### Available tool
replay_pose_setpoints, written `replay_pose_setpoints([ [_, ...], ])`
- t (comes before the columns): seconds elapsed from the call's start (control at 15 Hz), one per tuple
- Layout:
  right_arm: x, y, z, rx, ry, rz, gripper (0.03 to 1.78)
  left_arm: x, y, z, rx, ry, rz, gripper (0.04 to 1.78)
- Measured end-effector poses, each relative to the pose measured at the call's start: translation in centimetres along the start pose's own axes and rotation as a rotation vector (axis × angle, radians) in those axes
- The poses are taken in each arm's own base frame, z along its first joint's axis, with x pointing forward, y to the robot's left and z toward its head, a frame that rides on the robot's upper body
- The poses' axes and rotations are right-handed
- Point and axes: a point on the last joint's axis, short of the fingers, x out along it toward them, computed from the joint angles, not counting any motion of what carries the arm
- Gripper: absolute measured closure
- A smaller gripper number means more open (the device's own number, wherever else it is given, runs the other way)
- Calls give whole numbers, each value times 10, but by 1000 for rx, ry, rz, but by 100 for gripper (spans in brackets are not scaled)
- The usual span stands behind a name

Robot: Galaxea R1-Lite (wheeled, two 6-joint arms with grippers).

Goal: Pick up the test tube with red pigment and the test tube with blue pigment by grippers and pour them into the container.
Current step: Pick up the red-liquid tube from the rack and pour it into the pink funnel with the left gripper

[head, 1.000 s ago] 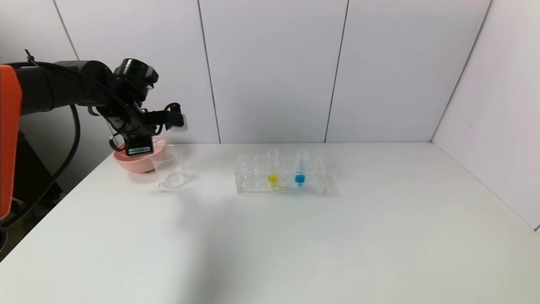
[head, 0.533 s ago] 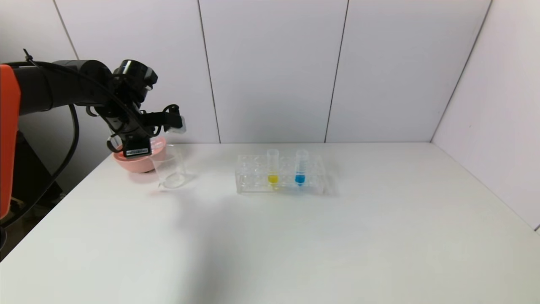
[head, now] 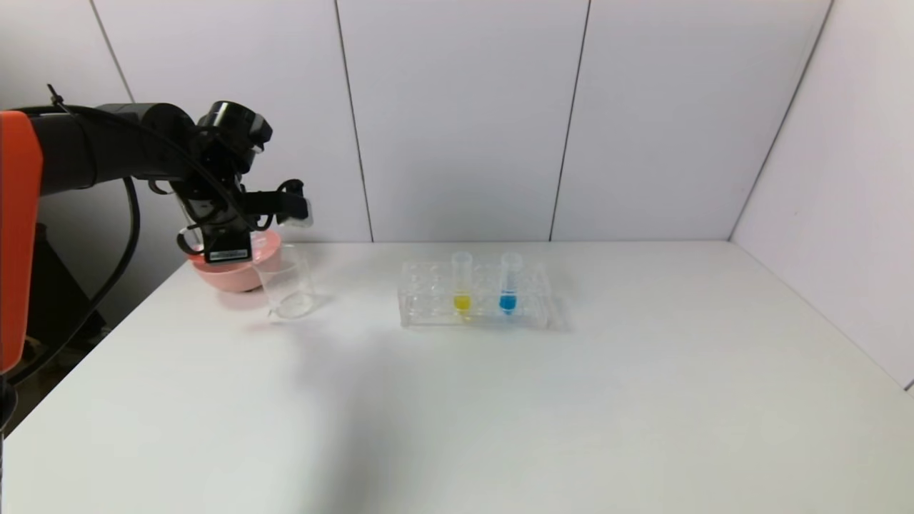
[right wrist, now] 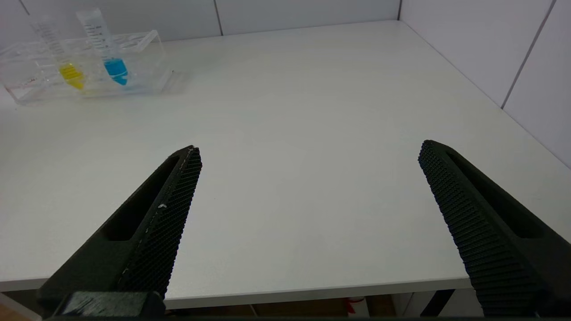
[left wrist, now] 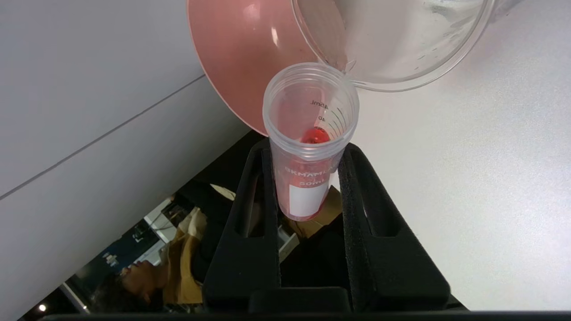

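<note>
One tube with red pigment (left wrist: 311, 133) sits pinched between the two black fingers (left wrist: 370, 223) of the left claw (left wrist: 308, 154), and the wrist camera looks straight down its open mouth! A little red shows deep inside, and there's a white label on the tube's wall. The tube's mouth is right by the lip of the clear glass beaker (left wrist: 401, 49), and the pink bowl (left wrist: 241, 58) lies just beyond it.

From the head camera, the left claw (head: 232, 239) hangs over the far left corner of the desk (head: 500, 414), above the pink bowl (head: 228, 275) and close beside the top of the beaker (head: 287, 282). The beaker stands upright on the desk, just in front of the bowl and apparently touching it.

Over to the middle of the desk: the clear rack (head: 475, 303) holds two upright tubes side by side, the tube with blue pigment (head: 508, 283) on the right and a tube with yellow pigment (head: 461, 283) on its left. The rack sits well apart from the beaker.

The right claw (right wrist: 308, 151) is spread wide, fingers far apart, low by the near edge of the desk, with the rack (right wrist: 84, 62) off in the distance.
</note>
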Motion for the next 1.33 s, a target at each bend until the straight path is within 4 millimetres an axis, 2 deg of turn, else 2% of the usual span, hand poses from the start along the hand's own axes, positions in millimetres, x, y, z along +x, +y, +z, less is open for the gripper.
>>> replay_pose_setpoints([
  [1.33, 0, 0, 0, 0, 0, 0, 4, -2, -15, 19, 94, 182, 29, 139],
])
